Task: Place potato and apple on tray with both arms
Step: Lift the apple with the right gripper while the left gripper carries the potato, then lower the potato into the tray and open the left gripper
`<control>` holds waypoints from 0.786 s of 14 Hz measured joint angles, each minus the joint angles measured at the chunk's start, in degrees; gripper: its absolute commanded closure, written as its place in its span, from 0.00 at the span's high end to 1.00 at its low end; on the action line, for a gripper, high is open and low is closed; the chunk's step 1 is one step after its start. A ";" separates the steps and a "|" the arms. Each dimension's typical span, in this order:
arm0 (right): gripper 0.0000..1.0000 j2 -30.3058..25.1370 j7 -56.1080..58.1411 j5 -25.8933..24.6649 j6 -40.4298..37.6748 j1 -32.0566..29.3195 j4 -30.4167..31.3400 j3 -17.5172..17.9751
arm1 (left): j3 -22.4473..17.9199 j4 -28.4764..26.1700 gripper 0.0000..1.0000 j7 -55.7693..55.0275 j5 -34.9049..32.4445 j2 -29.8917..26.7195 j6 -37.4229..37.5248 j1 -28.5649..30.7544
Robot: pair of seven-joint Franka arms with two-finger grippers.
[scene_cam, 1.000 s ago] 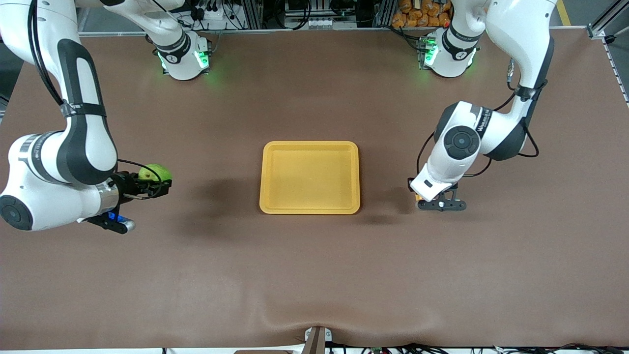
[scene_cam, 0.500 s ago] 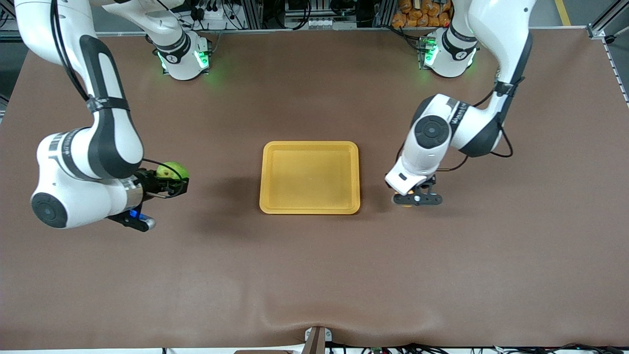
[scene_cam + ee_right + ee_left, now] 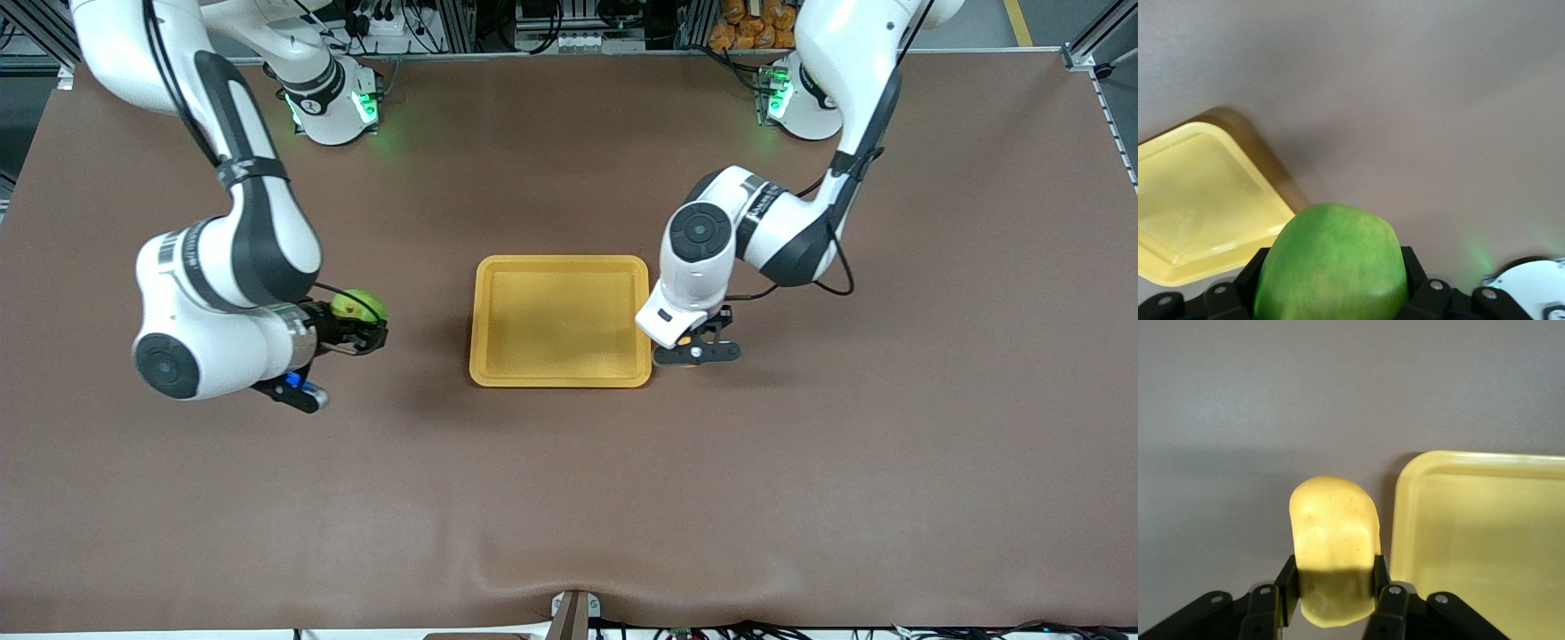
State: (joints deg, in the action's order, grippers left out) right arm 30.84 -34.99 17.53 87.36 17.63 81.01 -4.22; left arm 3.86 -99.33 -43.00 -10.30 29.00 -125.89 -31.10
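Left hand (image 3: 696, 353) grasping potato (image 3: 1333, 547) beside tray (image 3: 560, 378) rim; right hand (image 3: 363, 331) grasping apple (image 3: 357, 305), bare table between.

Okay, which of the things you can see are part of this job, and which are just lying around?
Part of the job:
potato, in the left gripper
apple, in the right gripper
tray

Lying about:
orange bags past the table's edge
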 measured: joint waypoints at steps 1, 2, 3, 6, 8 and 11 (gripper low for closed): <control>0.00 0.01 -1.31 0.42 0.67 1.01 0.12 0.01 | 0.15 0.58 0.00 -0.78 0.00 0.79 0.00 -0.46; 0.00 0.01 -2.40 0.75 1.23 1.79 0.31 0.00 | 0.31 1.13 0.00 -1.42 0.00 1.48 0.00 -0.87; 0.00 0.01 -3.22 1.02 1.79 2.38 0.60 0.00 | 0.38 1.64 0.00 -2.17 0.00 2.07 0.00 -1.30; 0.00 0.05 -5.39 1.43 3.96 3.70 2.00 0.00 | 0.54 2.94 0.00 -4.40 0.04 3.44 0.00 -2.69; 0.00 0.08 -6.99 1.47 5.71 5.00 3.10 0.00 | 0.61 3.47 0.00 -5.01 0.80 4.19 0.00 -3.70; 0.00 0.11 -9.03 1.49 7.27 7.32 4.13 0.01 | 0.73 3.81 0.00 -5.25 1.50 5.09 0.00 -5.02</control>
State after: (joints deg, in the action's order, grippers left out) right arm 30.95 -44.02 19.02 94.63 24.95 85.14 -4.22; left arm 4.59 -95.52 -48.25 -8.80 34.09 -125.89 -36.12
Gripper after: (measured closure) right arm 0.189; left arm 0.529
